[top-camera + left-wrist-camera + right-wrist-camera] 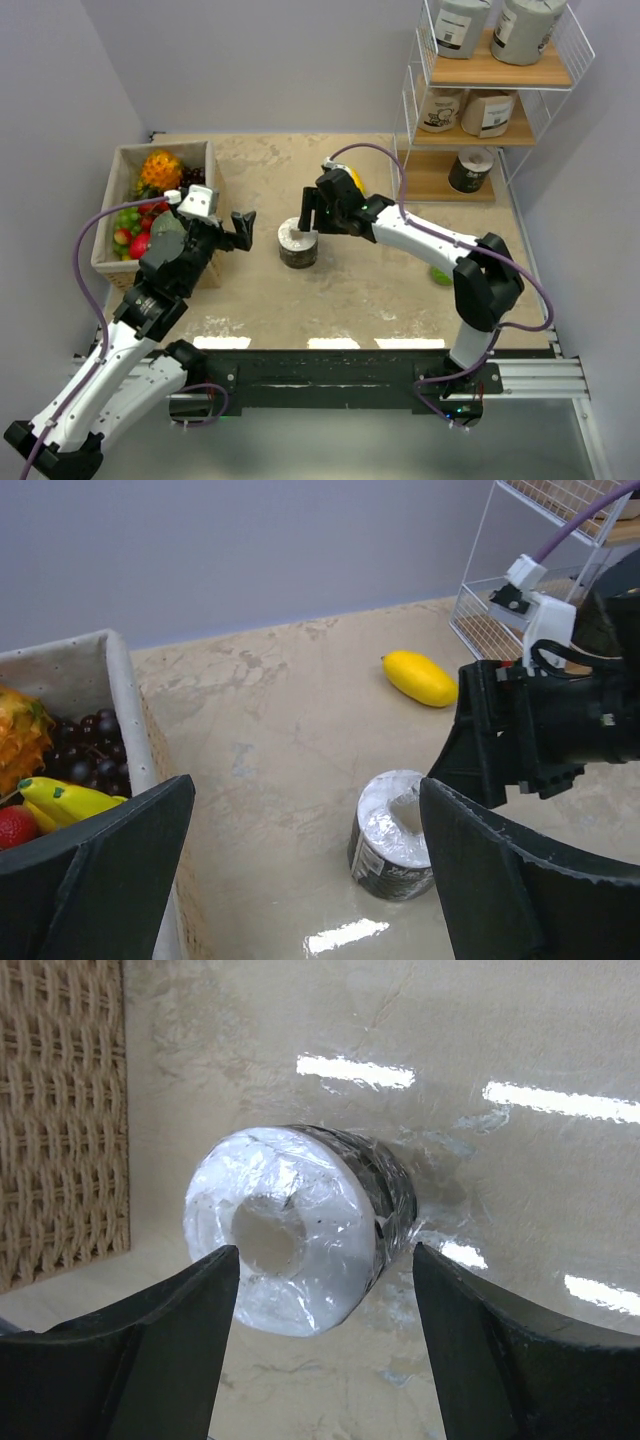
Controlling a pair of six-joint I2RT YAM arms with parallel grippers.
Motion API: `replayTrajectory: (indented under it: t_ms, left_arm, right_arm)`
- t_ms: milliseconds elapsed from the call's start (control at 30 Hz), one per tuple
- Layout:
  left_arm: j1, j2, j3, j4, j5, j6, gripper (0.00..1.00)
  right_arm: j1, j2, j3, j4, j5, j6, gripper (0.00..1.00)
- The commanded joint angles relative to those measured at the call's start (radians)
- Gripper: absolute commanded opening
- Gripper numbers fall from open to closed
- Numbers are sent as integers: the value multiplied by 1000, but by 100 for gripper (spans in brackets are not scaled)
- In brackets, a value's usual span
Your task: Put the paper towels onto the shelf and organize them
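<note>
Right wrist view: right tool (325,1250), wide open and empty, hangs over the black roll (285,1230) standing on the surface (380,290). Seemingly the grasp step; next it should lower, close, and carry to the shelf (430,182).

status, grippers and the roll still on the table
Right gripper open, straddling black roll on table, not gripped. Left gripper open, by fruit box. Yellow mango lies toward shelf; bottom tier has room.

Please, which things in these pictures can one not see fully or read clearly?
Top view: the grey rolls on the top board of the shelf are cut off by the upper edge.
Top view: a green thing is half hidden behind the right arm.
Left wrist view: the black roll has a label too blurred to read.
</note>
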Motion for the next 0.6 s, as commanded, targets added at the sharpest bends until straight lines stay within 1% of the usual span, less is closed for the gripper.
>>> replayTrajectory:
  t_ms: [0, 167, 333, 467, 500, 567]
  left_arm:
    - [0, -29, -16, 63, 26, 0, 100]
    - [0, -31, -20, 66, 26, 5, 100]
    - [-1, -26, -20, 66, 26, 8, 100]
    - [-1, -26, -21, 63, 23, 7, 100]
    - [-1, -26, -21, 64, 22, 7, 100]
    - [-1, -25, -21, 63, 14, 10, 100]
  right_arm:
    - [16, 57, 75, -25, 40, -17, 73]
    - [34, 124, 120, -68, 66, -23, 69]
    - [49, 147, 112, -81, 98, -17, 65]
    - [59, 144, 97, -81, 114, -6, 56]
    - [59, 135, 97, -81, 117, -5, 52]
    - [59, 118, 95, -88, 129, -2, 49]
